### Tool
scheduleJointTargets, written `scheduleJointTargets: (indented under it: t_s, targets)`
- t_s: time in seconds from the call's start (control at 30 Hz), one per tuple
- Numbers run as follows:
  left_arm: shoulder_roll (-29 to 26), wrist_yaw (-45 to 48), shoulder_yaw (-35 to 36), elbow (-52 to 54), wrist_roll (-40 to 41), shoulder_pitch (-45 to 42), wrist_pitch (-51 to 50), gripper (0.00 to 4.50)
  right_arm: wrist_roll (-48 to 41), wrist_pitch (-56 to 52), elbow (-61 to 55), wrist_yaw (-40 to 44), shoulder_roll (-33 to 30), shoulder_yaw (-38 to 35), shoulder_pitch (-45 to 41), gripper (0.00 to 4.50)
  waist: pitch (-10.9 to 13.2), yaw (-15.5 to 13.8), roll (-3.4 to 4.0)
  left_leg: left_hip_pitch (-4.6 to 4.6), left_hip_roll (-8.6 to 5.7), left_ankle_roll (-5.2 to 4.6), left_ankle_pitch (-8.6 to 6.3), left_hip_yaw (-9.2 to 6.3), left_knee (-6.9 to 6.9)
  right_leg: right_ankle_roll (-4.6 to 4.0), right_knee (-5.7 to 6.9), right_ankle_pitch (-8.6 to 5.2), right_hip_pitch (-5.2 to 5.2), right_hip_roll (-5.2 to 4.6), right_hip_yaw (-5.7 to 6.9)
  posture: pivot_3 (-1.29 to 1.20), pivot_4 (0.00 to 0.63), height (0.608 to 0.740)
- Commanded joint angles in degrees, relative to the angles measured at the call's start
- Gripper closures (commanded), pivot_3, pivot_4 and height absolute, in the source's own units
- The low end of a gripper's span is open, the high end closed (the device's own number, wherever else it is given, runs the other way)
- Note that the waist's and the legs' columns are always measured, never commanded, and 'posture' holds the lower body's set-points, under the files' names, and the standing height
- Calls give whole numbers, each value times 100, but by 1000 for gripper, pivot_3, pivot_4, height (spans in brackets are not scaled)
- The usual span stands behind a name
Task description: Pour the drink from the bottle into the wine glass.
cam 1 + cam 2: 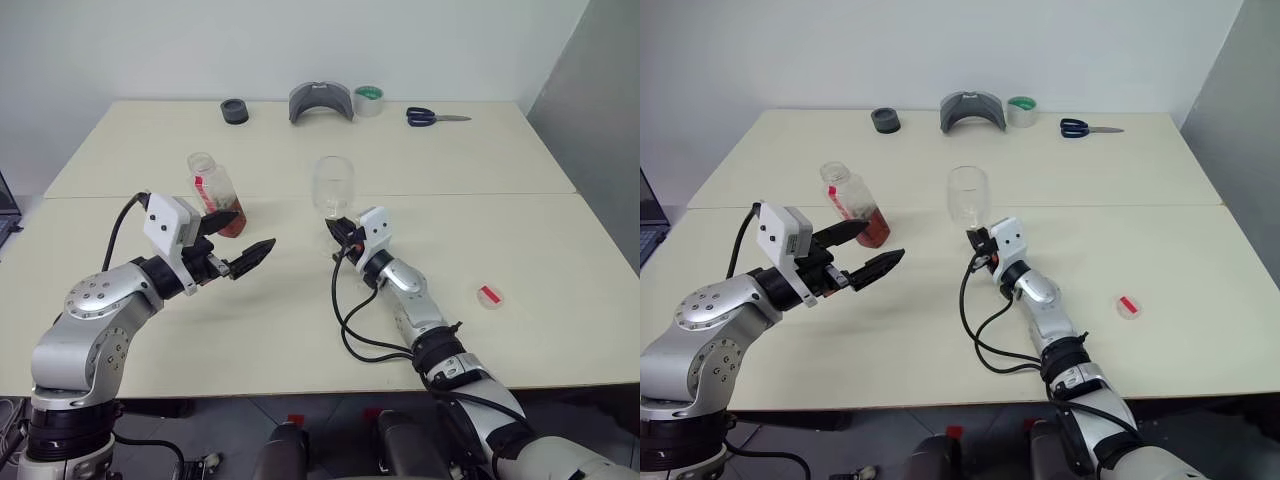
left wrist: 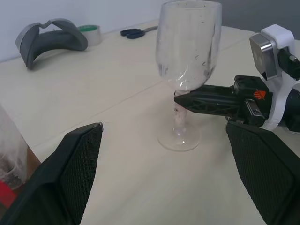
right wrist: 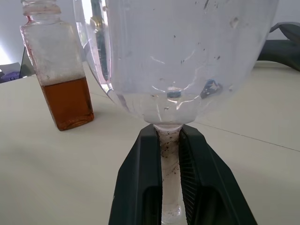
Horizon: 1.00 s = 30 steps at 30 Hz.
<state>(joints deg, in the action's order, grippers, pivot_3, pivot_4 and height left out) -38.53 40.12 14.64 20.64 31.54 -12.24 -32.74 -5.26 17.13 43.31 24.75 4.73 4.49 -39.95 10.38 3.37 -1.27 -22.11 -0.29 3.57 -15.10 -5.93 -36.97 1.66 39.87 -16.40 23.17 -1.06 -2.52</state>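
Note:
The wine glass (image 1: pixel 333 185) stands upright near the table's middle, its bowl empty apart from dark specks. My right gripper (image 3: pixel 168 140) is shut on its thin stem (image 2: pixel 179 119), just under the bowl, with a finger on each side. To the left the bottle (image 1: pixel 215 195) stands on the table without its cap, the reddish-brown drink (image 3: pixel 68 103) filling its lower part. My left gripper (image 1: pixel 883 241) is open just in front of the bottle, apart from it, pointing across toward the glass.
A red cap (image 1: pixel 489 296) lies on the table to the right. Along the far edge lie a black round object (image 1: pixel 235 111), a grey curved piece (image 1: pixel 321 102), a roll of tape (image 1: pixel 369 100) and scissors (image 1: pixel 435 118).

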Motion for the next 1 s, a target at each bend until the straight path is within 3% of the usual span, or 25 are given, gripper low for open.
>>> scheduleJointTargets:
  t_s: [0.03,0.27,0.3,0.47,0.77,1.0]
  targets:
    - [-2,82,35,54,26,-41,209,0,-4,-29,20,-21,-2,-62,-30,2716,0,0,0,0,0,0,0,1,0,0,0,0,0,0,-1,0,150,740]
    - [41,184,-41,-150,-31,-94,429,0,-18,-72,-100,-16,-17,-81,23,192,0,3,0,0,1,0,0,2,1,0,0,0,1,0,-1,0,150,740]
    - [59,187,-46,-168,-36,-99,461,0,-13,-94,-147,-3,-33,-74,59,32,0,3,1,0,1,0,0,2,1,0,0,0,0,0,-1,0,150,740]
    - [160,116,-60,-160,-65,2,563,0,-32,-441,-745,234,-261,28,423,32,0,-3,0,0,0,0,0,1,1,0,0,0,0,-1,0,0,150,740]
    - [820,-710,-29,-792,-843,878,1238,0,-223,-2448,-4487,1268,-1672,701,2381,32,0,-23,1,-2,2,-2,-1,-10,1,2,-8,-1,-1,-10,-3,0,150,740]
    - [1106,-1203,183,-1728,-1092,491,1750,0,-667,-3477,-6186,1636,-2188,969,2716,32,-1,-30,-3,0,9,-1,-1,-10,1,3,-8,-2,-3,-7,6,0,150,740]
